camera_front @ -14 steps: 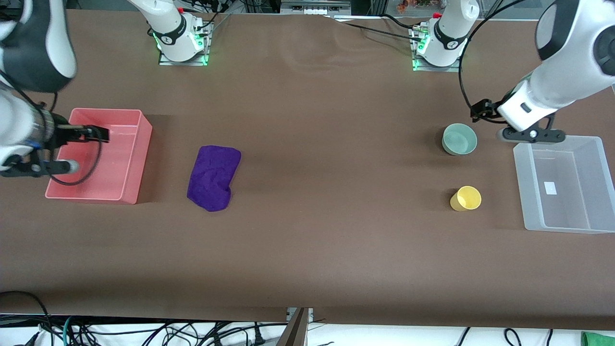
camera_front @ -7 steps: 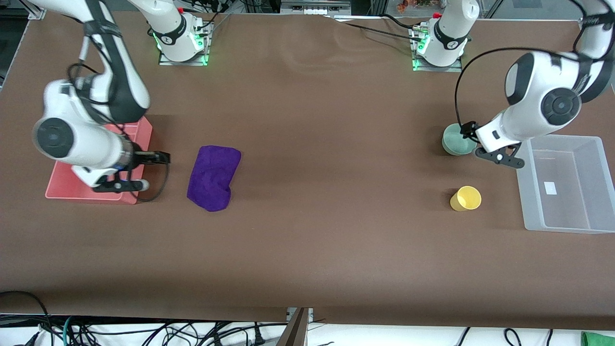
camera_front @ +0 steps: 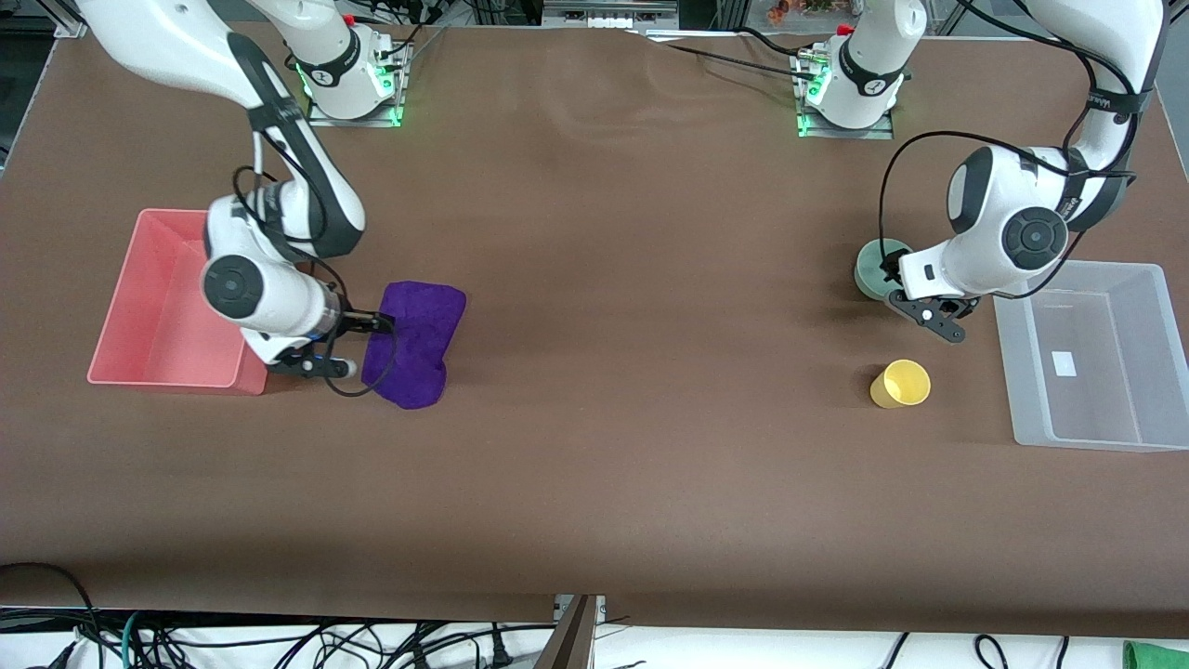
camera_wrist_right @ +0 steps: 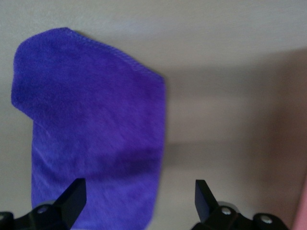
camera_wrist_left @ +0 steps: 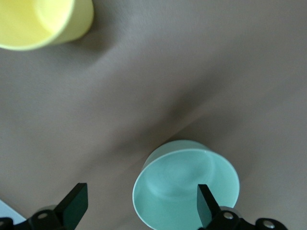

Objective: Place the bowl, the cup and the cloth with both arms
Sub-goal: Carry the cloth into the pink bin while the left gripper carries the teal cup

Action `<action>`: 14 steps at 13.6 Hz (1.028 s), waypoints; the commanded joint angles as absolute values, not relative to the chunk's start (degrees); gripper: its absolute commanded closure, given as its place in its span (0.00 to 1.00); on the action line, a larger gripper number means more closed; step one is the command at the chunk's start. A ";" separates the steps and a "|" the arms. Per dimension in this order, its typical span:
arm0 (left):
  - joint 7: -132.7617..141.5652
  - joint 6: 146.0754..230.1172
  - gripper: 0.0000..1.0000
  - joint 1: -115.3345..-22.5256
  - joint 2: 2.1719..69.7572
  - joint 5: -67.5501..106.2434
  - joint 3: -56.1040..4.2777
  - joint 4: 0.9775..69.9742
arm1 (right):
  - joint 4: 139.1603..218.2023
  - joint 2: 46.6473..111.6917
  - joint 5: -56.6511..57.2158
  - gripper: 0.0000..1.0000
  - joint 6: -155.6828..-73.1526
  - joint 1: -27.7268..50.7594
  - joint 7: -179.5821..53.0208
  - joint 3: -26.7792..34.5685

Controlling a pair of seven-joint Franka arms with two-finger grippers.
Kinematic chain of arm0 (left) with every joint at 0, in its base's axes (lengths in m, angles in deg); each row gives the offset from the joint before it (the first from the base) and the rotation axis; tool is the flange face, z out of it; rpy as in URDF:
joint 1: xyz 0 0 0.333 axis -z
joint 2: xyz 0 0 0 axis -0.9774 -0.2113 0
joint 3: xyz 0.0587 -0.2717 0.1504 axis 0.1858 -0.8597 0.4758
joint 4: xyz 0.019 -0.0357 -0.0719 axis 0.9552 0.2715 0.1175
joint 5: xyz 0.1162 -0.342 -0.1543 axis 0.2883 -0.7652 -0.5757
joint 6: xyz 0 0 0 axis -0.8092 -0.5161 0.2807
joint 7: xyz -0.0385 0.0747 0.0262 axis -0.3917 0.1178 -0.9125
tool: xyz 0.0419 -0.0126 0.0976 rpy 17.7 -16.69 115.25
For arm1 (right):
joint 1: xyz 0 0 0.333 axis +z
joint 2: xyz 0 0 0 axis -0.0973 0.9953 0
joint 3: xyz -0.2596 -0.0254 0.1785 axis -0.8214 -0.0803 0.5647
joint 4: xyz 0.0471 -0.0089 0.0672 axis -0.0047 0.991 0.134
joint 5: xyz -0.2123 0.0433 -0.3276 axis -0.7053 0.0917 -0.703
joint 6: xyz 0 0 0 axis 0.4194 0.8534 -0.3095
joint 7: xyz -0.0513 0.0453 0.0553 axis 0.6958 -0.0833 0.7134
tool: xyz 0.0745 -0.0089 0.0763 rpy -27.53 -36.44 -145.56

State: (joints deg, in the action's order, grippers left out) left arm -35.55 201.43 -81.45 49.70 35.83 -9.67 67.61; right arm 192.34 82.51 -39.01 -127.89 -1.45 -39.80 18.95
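The left gripper (camera_wrist_left: 139, 206), fingers wide, has swung in beside the bowl (camera_front: 873, 265); the right gripper (camera_wrist_right: 136, 203), also spread, has reached the cloth (camera_front: 413, 342) edge. The cup (camera_front: 899, 384) waits. Grasps probably follow.

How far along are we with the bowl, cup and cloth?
Nothing is placed yet. The bowl, cup and cloth all lie on the table; the pink bin and clear bin hold none of them. In hand: the left hand, open, is over the bowl's rim, and the right hand, open, is over the cloth's edge. All three grasps and placements remain.
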 commanded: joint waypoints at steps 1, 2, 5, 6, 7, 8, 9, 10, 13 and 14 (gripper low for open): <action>-39.05 207.32 0.01 -82.55 50.43 37.04 -9.87 73.29 | 192.42 85.40 -38.58 0.00 -132.64 -0.67 -38.48 19.45; -39.14 209.51 0.05 -83.33 50.42 37.04 -9.87 74.88 | 192.25 86.63 -38.58 0.00 -134.57 -0.31 -37.69 19.45; -40.27 214.71 0.18 -83.43 48.85 37.21 -9.87 76.92 | 191.98 87.96 -38.67 0.00 -137.04 0.74 -36.28 19.45; -41.93 216.38 0.25 -83.86 47.80 37.39 -9.87 76.83 | 191.98 88.31 -38.67 0.00 -137.66 0.75 -36.28 19.45; -43.17 218.13 0.46 -84.39 46.83 37.39 -9.87 76.91 | 191.90 88.75 -38.85 0.02 -137.93 0.75 -36.28 19.45; -43.88 218.32 0.74 -85.01 46.56 37.39 -9.87 76.92 | 191.98 89.01 -38.85 0.17 -138.71 0.75 -36.28 19.45; -45.19 218.15 1.00 -85.27 46.99 37.39 -9.87 76.83 | 191.98 89.19 -38.85 0.41 -138.98 0.75 -36.36 19.45; -47.03 217.98 1.00 -85.28 47.26 37.39 -9.87 76.48 | 191.90 89.37 -38.85 0.66 -138.90 0.75 -36.54 19.45; -49.77 217.80 1.00 -85.71 47.43 37.39 -9.78 75.34 | 191.90 89.37 -38.85 1.00 -138.63 0.75 -37.33 19.45; -49.77 217.62 1.00 -85.71 47.87 37.39 -9.78 74.99 | 191.63 89.28 -38.94 1.00 -138.63 0.75 -37.50 19.45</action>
